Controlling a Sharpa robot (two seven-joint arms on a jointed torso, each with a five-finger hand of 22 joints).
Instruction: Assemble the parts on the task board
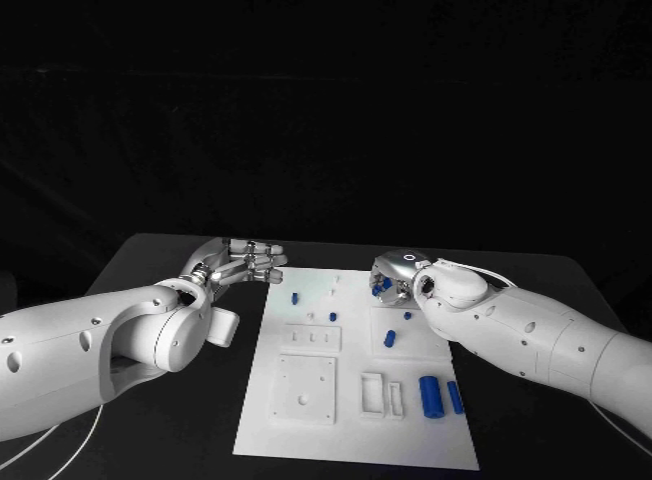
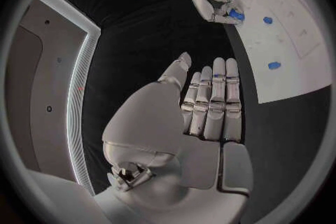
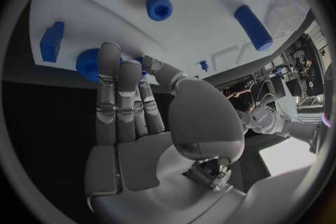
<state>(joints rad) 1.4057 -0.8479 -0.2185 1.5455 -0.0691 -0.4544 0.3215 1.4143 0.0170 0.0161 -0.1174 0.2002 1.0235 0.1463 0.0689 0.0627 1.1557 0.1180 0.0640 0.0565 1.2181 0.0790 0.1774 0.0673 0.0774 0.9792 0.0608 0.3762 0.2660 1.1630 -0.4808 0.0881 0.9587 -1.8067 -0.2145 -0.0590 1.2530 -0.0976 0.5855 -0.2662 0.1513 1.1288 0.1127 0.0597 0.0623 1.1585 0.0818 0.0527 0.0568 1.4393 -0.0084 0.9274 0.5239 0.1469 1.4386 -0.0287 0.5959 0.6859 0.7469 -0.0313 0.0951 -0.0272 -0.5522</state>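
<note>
The white task board [image 1: 355, 420] lies in the middle of the table. My right hand [image 1: 395, 275] is over its far right corner, and its fingers [image 3: 115, 75] and thumb close round a round blue part [image 3: 87, 64], which still sits on the board. The left wrist view shows that same blue part [image 2: 236, 14] at the right hand's [image 2: 210, 0] fingertips. My left hand [image 1: 240, 262] hovers beside the board's far left corner with straight fingers [image 2: 213, 101] and nothing in it.
Other blue parts lie on the board: a block [image 3: 52, 41], a short capped cylinder [image 3: 159, 6], a long cylinder [image 3: 252, 27], two long ones [image 1: 431, 396] near the right edge, and a small one [image 1: 296, 297] at the far left. Bare black table [image 1: 168, 250] surrounds the board.
</note>
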